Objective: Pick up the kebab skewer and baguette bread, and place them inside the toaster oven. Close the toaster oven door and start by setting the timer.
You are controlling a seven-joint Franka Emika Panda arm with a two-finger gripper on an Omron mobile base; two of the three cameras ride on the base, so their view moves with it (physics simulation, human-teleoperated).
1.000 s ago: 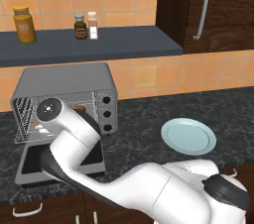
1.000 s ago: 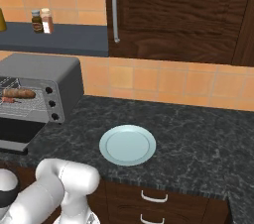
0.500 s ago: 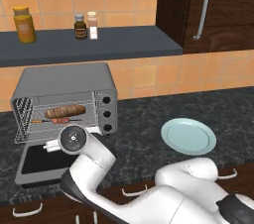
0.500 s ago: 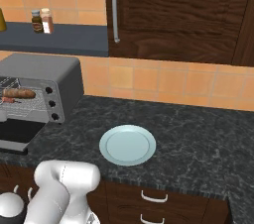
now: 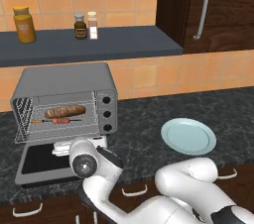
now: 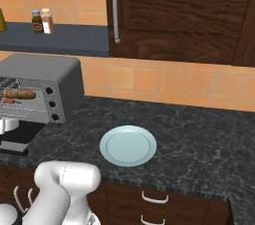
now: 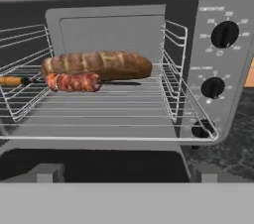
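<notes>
Our claw [image 5: 60,148] sits low over the lowered toaster oven door [image 5: 42,161], just in front of the open toaster oven [image 5: 67,100]. From the hand view we look straight into the oven's mouth. The baguette bread [image 7: 96,64] lies lengthwise on the wire rack [image 7: 109,106], ahead of us and slightly up. The kebab skewer [image 7: 72,82] rests on the same rack, touching the loaf's near side, its orange end [image 7: 12,81] reaching off to our left. Three black knobs [image 7: 213,87] stack on the panel to our right. Our fingertips [image 7: 47,172] show apart at the bottom of the hand view with nothing between them, so the claw looks open, though the tips are partly cut off. A pale plate [image 6: 128,145] lies well off to our right on the dark counter [image 6: 199,134].
</notes>
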